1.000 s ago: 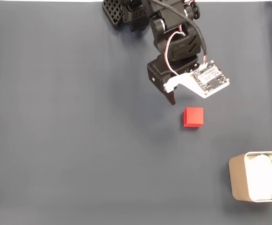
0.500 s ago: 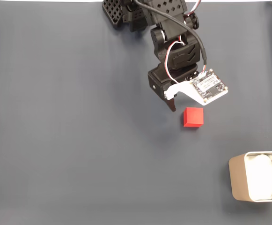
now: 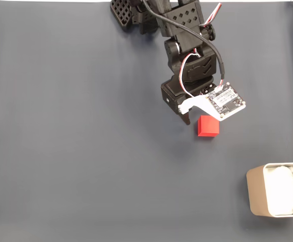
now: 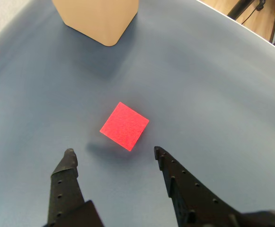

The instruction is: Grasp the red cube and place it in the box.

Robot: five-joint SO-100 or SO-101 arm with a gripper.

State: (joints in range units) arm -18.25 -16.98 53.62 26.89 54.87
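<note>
The red cube (image 3: 208, 126) lies on the dark blue-grey mat right of centre in the fixed view, well apart from the beige box (image 3: 252, 194) at the lower right corner. My gripper (image 3: 195, 119) hangs just above and left of the cube, one dark fingertip (image 3: 186, 120) showing beside the white camera mount. In the wrist view my gripper (image 4: 114, 152) is open, with the cube (image 4: 124, 126) just beyond the two fingertips and centred between them, untouched. The box (image 4: 97, 19) stands farther off at the top edge.
The black arm (image 3: 186, 45) reaches down from the top edge of the fixed view. White crumpled lining (image 3: 282, 189) lies inside the box. The mat's edge and a wooden floor (image 4: 251, 21) show at the wrist view's upper right.
My gripper has moved down the fixed view toward the cube, closing the gap to it. The cube and the box have not moved.
</note>
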